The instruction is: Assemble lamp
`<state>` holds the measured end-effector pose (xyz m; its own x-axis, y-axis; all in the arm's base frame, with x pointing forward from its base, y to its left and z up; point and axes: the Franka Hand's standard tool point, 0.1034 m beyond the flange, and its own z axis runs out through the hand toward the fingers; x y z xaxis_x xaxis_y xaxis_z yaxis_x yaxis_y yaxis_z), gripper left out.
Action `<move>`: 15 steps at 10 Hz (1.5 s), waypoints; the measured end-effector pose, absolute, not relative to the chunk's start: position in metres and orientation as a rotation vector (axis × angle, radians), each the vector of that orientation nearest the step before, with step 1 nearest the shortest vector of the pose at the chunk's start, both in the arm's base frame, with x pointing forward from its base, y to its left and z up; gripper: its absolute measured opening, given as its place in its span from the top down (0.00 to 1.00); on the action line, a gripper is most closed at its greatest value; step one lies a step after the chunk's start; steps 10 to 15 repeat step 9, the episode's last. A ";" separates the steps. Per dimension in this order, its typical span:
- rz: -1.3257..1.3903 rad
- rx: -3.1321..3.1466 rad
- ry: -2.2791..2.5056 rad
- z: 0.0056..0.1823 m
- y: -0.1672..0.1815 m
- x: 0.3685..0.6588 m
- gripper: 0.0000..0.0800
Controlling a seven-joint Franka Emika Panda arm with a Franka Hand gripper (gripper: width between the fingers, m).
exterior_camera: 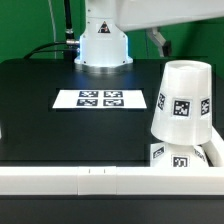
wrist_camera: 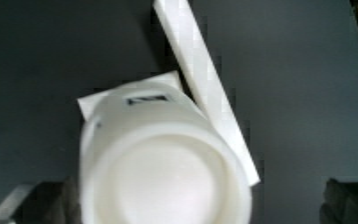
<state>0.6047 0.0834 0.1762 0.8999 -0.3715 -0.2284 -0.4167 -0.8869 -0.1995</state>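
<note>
The white tapered shade [exterior_camera: 182,98] stands narrow end up and tilted at the exterior view's right, with square tags on its side. It rests on or against the small tagged base [exterior_camera: 176,155], which sits by the white front wall; I cannot tell how they touch. In the wrist view the shade's round end [wrist_camera: 149,170] fills the lower middle. My gripper [wrist_camera: 190,206] is open, with dark fingertips [wrist_camera: 23,205] far apart on either side of the shade and not touching it. The gripper shows only partly in the exterior view. The bulb is out of view.
The marker board [exterior_camera: 100,99] lies flat on the black table behind the parts. A white wall [exterior_camera: 90,181] runs along the table's front edge and shows as a strip in the wrist view [wrist_camera: 188,50]. The arm's base [exterior_camera: 103,45] stands at the back.
</note>
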 end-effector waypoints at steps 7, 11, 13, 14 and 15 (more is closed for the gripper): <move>0.392 -2.865 0.531 0.191 0.093 0.606 0.13; 0.393 -2.865 0.531 0.190 0.093 0.606 0.13; 0.393 -2.865 0.531 0.190 0.093 0.606 0.13; 0.393 -2.865 0.531 0.190 0.093 0.606 0.13; 0.393 -2.865 0.531 0.190 0.093 0.606 0.13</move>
